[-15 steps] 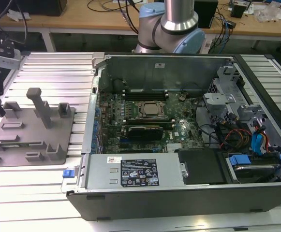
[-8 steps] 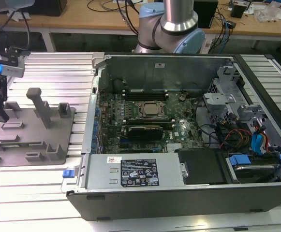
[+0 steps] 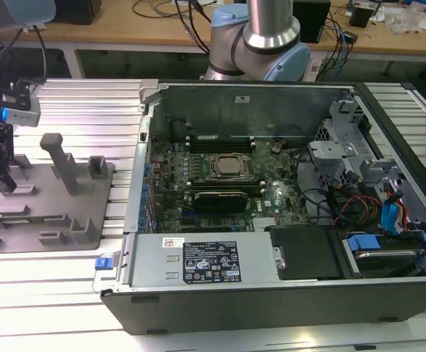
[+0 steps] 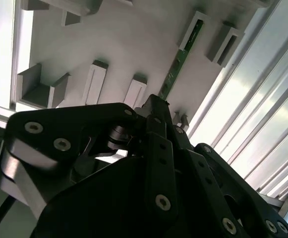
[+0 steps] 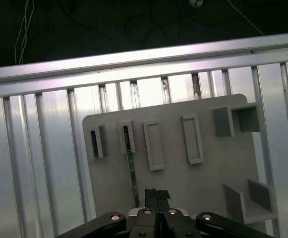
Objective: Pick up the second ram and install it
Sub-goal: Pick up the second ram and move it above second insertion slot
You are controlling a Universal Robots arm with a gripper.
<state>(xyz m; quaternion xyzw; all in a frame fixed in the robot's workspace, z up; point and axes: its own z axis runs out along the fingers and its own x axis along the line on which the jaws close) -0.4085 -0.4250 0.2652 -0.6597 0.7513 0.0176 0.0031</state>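
At the exterior view's left, my claw point(image 5: 157, 194) hung over the grey holder tray point(image 5: 208, 178), its jaws drawn together on nothing. The second ram point(image 5: 130, 163) stood on edge in a tray slot, just beside my fingertips and not yet taken. Light, stiff and thin, the stick looked fragile to me. I judged its two flat faces, mid-length near the upper edge, the safest hold.
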